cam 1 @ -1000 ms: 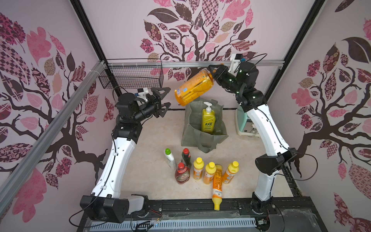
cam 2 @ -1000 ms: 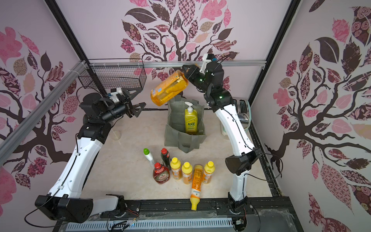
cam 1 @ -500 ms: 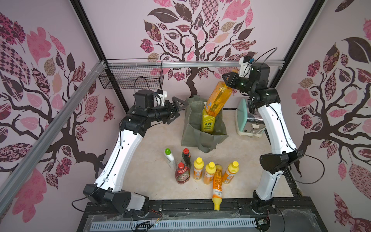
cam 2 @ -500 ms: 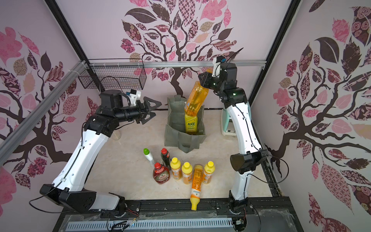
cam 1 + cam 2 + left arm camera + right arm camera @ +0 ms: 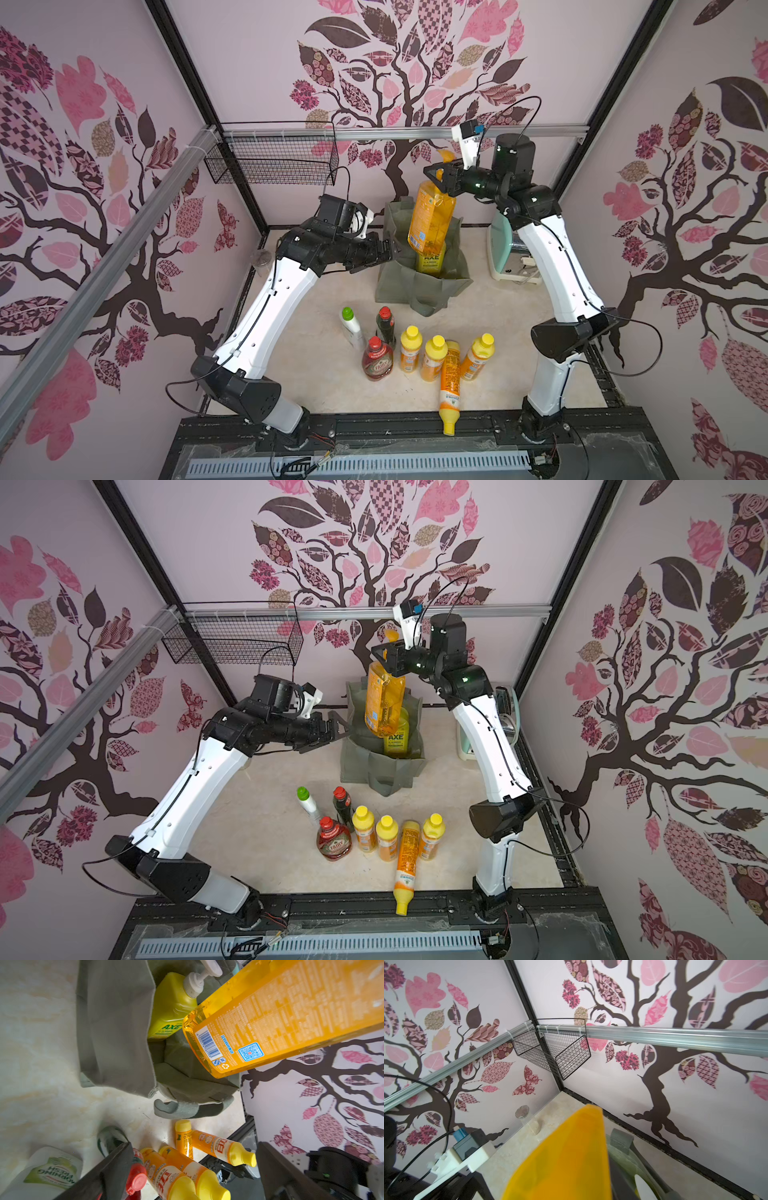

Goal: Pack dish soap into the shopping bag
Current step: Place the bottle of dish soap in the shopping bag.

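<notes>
Over the open mouth of the shopping bag (image 5: 399, 282), the tall orange pump bottle (image 5: 430, 220) hangs bottom down and leans a little; the right gripper (image 5: 437, 176) is squeezed tight on its thin neck, just under the pump top; I think it holds there so the fat body can go in first and the fingers can stay up out of the bag. The low end of the bottle is about level with the bag's top edge; I cannot tell if it has dipped inside yet.

The yellow AXE bottle (image 5: 430, 259) stands upright inside the bag, with bare room beside it; the lean looks like a way to slip past its pump.

The left gripper (image 5: 387, 249) is spread wide with nothing in it; it sits just beside the bag's side wall, maybe to stop the soft cloth from folding shut; I cannot tell if it touches.

On the table (image 5: 316, 332) seven more bottles wait near the front, well apart from the bag: the white bottle (image 5: 351, 326), the dark bottle (image 5: 384, 324), the red Fairy bottle (image 5: 378, 361), three small orange bottles (image 5: 409, 349) standing close together, and a fourth small orange bottle (image 5: 449, 376) lying flat among them, its cap poking past the front edge; so most of the packing is not done yet.
</notes>
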